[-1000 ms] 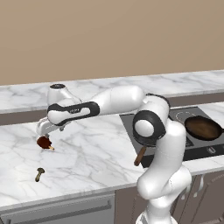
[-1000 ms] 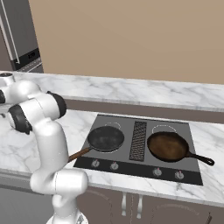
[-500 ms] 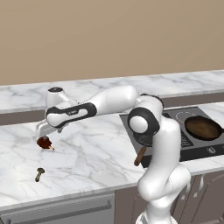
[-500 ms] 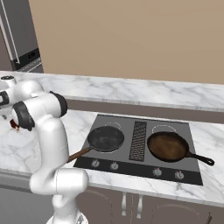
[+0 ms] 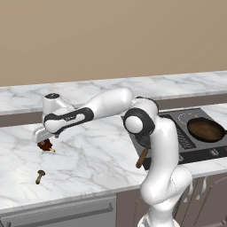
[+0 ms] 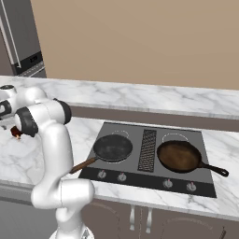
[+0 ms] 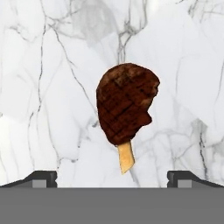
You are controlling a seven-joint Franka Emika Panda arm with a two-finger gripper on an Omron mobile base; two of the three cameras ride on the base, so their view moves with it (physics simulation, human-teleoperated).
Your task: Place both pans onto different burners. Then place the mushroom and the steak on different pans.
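Both pans sit on the cooktop at the right of the right base view, the black pan (image 6: 113,147) on the near left burner and the reddish-brown pan (image 6: 179,156) on the near right one, so that part looks done. The gripper (image 5: 43,141) hangs right over the steak (image 7: 126,107) at the left of the left base view, jaws spread wide and empty, lined up to straddle it. The mushroom (image 5: 40,176) lies on the marble bench (image 5: 97,159) nearer the front edge, untouched.
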